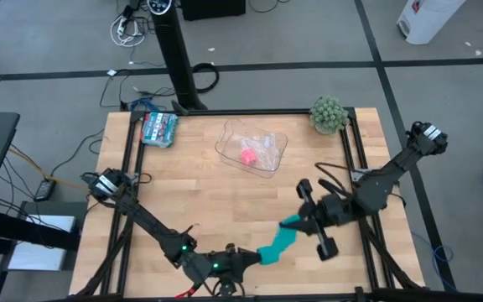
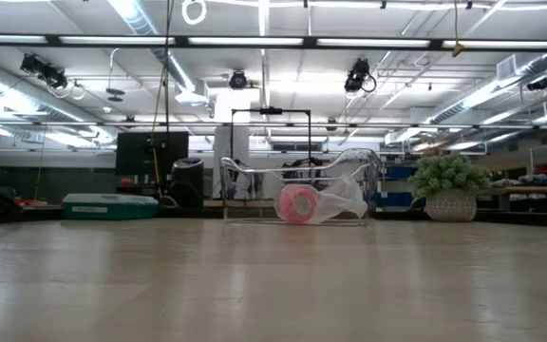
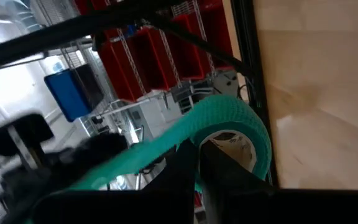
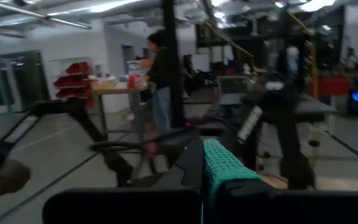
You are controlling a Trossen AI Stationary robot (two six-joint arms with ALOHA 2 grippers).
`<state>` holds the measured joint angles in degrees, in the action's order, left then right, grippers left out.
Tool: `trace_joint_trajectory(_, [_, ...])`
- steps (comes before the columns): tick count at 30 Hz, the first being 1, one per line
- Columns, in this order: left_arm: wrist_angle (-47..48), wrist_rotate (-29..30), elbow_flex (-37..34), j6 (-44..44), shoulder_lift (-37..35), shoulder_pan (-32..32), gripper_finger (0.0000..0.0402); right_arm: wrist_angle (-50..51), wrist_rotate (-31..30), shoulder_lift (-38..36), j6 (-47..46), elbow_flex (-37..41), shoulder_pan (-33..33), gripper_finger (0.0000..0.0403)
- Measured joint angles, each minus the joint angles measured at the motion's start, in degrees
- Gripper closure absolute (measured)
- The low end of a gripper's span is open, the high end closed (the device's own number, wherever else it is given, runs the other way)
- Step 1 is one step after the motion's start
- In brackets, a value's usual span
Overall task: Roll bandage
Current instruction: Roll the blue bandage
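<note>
My left end effector (image 1: 240,260) sits at the near edge of the bench (image 1: 225,193), closed on the rolled end of the bandage (image 1: 277,245); its wrist view shows the teal band curling around a pale core (image 3: 232,146) right between my fingers. My right end effector (image 1: 296,223) is pinched shut on the other end, a short way farther in over the bench and off to the right of the left one. The free band runs straight between the two, so its long axis is the diagonal line from one end effector to the other, and it looks held above the wood, not lying on it.

That line is what the next turn depends on, I judge: the left end effector has the roll, so the winding falls to it, while the right only needs to feed the strip along that same diagonal and keep it taut and untwisted. Little strip seems left to take up.
</note>
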<state>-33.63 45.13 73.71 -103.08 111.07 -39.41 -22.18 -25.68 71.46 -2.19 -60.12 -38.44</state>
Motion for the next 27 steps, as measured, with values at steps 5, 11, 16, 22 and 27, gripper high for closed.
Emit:
trace_joint_trajectory(5, [-0.13, -2.01, 0.00, 0.08, 0.00, -0.92, 0.0389, 1.56, 0.71, 0.00, -4.28, 0.02, 4.16, 0.0403])
trace_joint_trajectory(11, [-5.84, -2.89, 0.00, 3.14, 0.00, -2.25, 0.0388, 8.15, 1.94, 0.00, -7.47, 0.34, 9.05, 0.0403])
trace_joint_trajectory(16, [-9.55, -3.86, 0.00, 4.79, 0.00, -3.02, 0.0388, 10.41, 7.73, 0.08, -10.79, 3.87, 13.25, 0.0401])
trace_joint_trajectory(22, [-10.36, -3.26, 0.00, 8.44, -0.22, -2.94, 0.0388, 3.05, 12.04, 2.59, -15.25, 13.74, 15.49, 0.0356])
trace_joint_trajectory(27, [-10.15, -3.22, 0.00, 9.38, -0.22, -1.82, 0.0388, -13.26, 17.39, 6.37, -20.10, 22.42, 16.34, 0.0280])
